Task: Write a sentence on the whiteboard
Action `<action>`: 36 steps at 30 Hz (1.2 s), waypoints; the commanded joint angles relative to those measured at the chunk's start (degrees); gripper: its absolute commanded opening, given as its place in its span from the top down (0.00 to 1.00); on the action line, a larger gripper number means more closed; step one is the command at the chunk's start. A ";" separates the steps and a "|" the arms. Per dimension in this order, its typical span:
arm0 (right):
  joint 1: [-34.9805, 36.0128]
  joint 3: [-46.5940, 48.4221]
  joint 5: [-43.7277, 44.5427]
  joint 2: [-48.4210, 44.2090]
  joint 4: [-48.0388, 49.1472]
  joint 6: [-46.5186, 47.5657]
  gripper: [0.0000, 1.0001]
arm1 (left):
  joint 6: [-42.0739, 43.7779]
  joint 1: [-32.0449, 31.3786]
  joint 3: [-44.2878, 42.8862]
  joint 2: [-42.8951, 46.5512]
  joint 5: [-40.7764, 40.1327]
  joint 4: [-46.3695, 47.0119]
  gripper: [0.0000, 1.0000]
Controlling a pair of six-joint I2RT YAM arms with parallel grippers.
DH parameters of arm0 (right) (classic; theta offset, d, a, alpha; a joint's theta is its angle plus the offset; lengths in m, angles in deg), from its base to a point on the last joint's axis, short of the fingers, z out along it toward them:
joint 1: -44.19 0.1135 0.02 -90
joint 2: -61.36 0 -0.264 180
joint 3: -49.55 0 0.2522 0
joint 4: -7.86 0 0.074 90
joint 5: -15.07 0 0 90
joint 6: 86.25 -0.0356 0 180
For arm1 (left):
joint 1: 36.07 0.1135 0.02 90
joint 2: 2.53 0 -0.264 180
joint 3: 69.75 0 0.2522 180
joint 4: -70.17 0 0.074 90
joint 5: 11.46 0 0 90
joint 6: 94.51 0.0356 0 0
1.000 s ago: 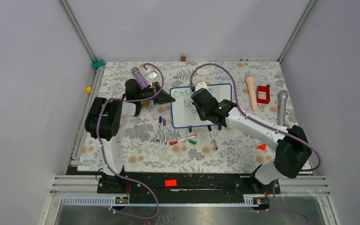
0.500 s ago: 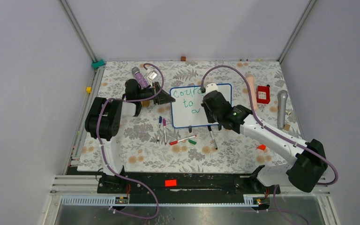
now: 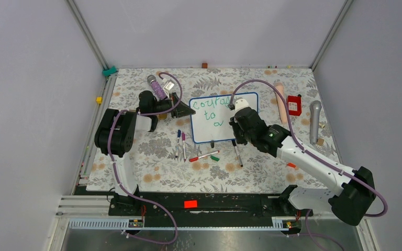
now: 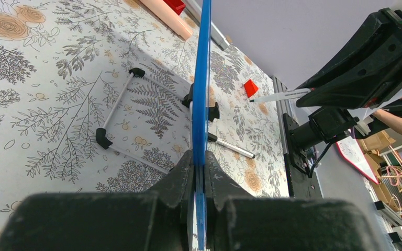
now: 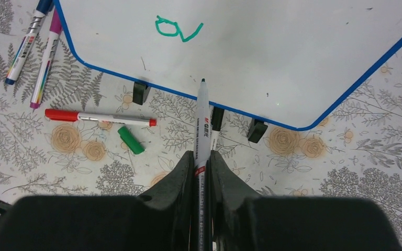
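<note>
The whiteboard [image 3: 203, 133] is stood upright on its black feet at the middle of the table [image 3: 152, 172] in the top view. Its left edge is clamped by the left tool [image 4: 199, 157], whose jaws are closed tight on the blue frame, so the board is steadied for writing. A green-tipped marker [image 5: 203, 120] is gripped in the narrow jaws of the right tool [image 5: 202, 157], with the tip pointed at the lower part of the board, below and right of the last letters. Whether the tip is touching the surface cannot be told.

Of the sentence [image 3: 213, 103], "courage" is seen on the top line and "to" beneath it. On a third line only "ov" is written, so that word is judged unfinished. The task is taken to be a good way past the middle, with the rest of the third line left to be written.

Spare markers [image 5: 31, 44] and a green cap [image 5: 131, 140] are seen lying on the table at the left of the right wrist view.
</note>
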 commanded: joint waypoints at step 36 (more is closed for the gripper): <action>-1.71 -1.02 1.91 6.06 11.62 3.69 1.00 | 4.39 -2.67 4.30 5.24 0.04 -2.62 1.00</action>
